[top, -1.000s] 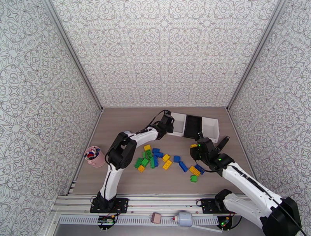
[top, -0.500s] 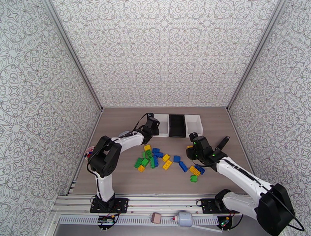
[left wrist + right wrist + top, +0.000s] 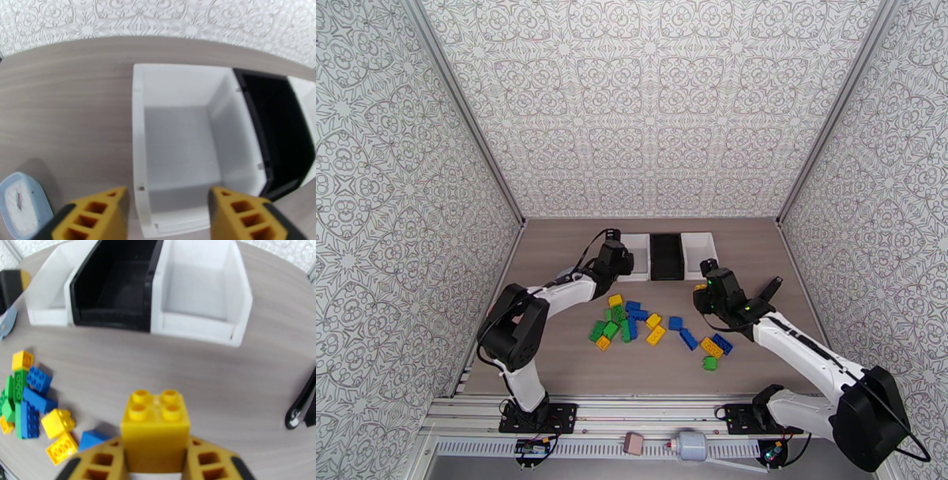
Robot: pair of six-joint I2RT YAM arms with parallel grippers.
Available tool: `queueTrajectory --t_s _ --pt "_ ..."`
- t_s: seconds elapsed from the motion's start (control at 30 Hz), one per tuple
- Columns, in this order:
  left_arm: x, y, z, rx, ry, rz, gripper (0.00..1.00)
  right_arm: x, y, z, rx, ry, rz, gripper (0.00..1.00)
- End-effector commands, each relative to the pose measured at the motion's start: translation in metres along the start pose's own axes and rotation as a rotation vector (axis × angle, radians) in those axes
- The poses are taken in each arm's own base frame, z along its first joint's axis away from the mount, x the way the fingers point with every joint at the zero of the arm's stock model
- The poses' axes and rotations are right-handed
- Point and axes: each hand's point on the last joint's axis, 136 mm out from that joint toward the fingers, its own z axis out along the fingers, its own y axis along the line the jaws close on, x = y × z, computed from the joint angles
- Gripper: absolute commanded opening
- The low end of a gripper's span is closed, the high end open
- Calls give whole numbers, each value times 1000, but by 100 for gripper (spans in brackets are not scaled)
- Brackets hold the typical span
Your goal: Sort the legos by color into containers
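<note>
Firmly, yellow lego (image 3: 155, 425) clamped in right claw (image 3: 156, 456), left claw (image 3: 169, 207) spread before white bin (image 3: 138, 130).

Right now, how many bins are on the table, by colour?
white bins: 2
black bin: 1, sitting between the white ones
total: 3
</note>
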Motion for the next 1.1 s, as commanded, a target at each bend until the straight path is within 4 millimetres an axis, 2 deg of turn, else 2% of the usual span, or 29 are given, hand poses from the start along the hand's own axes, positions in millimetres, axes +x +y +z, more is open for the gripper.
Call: queueTrajectory --t_s 0.0,0.2,0.37,0.53,0.7,0.8,0.93,1.07 --pt "-4 -19 -23 58 -75 43 65 -47 -10 2 47 -125 54 16" --pt "25 -43 -64 115 -102 96 78 -88 -23 30 72 -172 92 16" --pt "45 -54 -95 152 -93 131 86 -111 -39 69 48 -145 162 17" --pt "58 -59 -111 177 -65 148 93 -114 -51 110 68 -87 164 17" --pt "59 -57 -118 164 -57 157 98 -110 -54 142 68 -26 130 19" --pt "57 -54 -120 150 -61 161 98 -109 -55 144 74 -14 112 24" --pt "54 -53 -121 145 -60 179 99 -108 -54 130 67 -31 90 42" --pt "54 -45 -125 122 -36 179 99 -103 -51 107 41 -42 61 60"
